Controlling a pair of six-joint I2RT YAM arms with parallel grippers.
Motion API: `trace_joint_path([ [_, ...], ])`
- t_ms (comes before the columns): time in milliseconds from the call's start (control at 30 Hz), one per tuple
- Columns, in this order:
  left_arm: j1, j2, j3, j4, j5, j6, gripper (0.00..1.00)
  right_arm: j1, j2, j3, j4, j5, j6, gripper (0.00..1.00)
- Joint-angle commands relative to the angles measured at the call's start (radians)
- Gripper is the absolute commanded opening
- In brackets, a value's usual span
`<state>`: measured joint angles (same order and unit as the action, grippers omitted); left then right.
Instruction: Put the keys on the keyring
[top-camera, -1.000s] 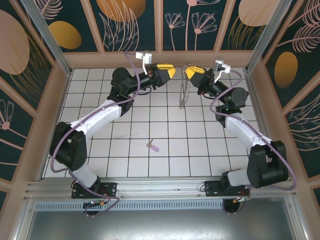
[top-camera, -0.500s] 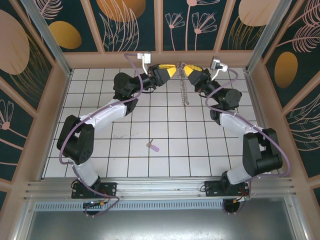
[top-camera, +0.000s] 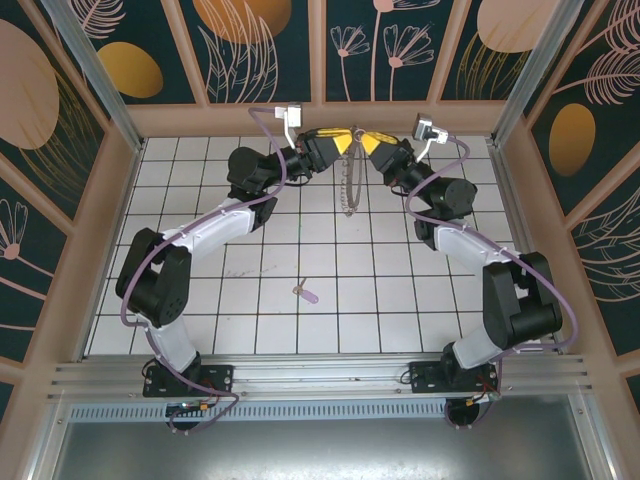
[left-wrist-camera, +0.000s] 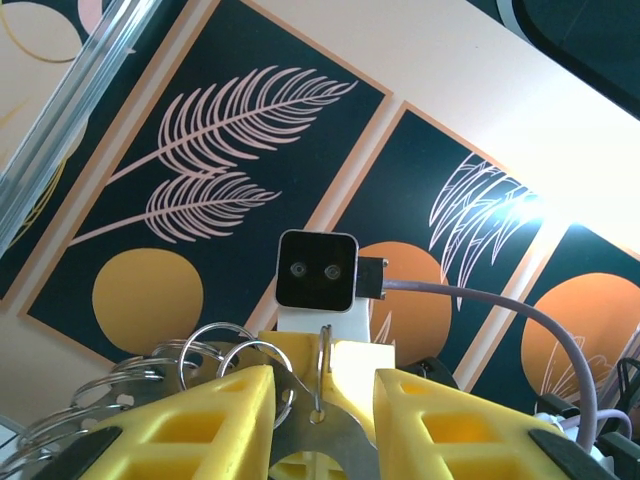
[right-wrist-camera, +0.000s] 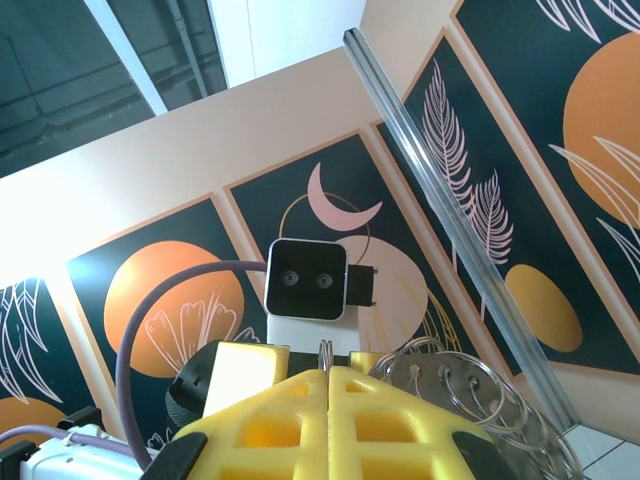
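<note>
The keyring (top-camera: 348, 185) is a metal plate with several silver rings, and it hangs as a chain below both grippers at the back of the table. My right gripper (top-camera: 367, 142) is shut on one thin ring of the keyring (right-wrist-camera: 324, 352), its fingers (right-wrist-camera: 290, 420) pressed together. Facing it, my left gripper (top-camera: 343, 142) has its fingers (left-wrist-camera: 225, 410) on either side of the keyring's plate (left-wrist-camera: 322, 432). I cannot tell whether they press on the plate. The key (top-camera: 305, 292), with its lilac head, lies alone on the white tiles near the middle.
The back wall panel (top-camera: 320, 60) stands just behind the two grippers. Both arms arch over the tiled floor (top-camera: 330, 330). The right arm's wrist camera (left-wrist-camera: 317, 270) faces my left gripper at close range.
Both grippers came together at the back centre. The hanging keyring shifted left. The left fingers narrowed around the plate. The key stayed put.
</note>
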<state>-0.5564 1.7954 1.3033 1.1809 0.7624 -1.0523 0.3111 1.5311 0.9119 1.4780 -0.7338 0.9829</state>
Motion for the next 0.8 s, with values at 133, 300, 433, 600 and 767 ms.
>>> trace_joint_path([
  [133, -0.005, 0.019, 0.017, 0.061, 0.010, -0.018, 0.29, 0.022, 0.028, 0.061, 0.061, -0.009, 0.012, 0.00],
  [300, -0.005, 0.017, 0.019, 0.053, 0.003, -0.016, 0.27, 0.027, 0.042, 0.063, 0.041, -0.007, 0.003, 0.00],
  [433, -0.005, 0.018, 0.019, 0.045, -0.001, -0.011, 0.21, 0.028, 0.049, 0.062, 0.038, -0.009, 0.006, 0.00],
  [600, -0.005, 0.020, 0.019, 0.042, 0.000, -0.014, 0.08, 0.028, 0.061, 0.066, 0.031, -0.010, 0.005, 0.00],
  [767, -0.005, 0.019, 0.019, 0.021, 0.000, 0.002, 0.00, 0.021, 0.062, 0.076, -0.017, -0.025, -0.004, 0.06],
])
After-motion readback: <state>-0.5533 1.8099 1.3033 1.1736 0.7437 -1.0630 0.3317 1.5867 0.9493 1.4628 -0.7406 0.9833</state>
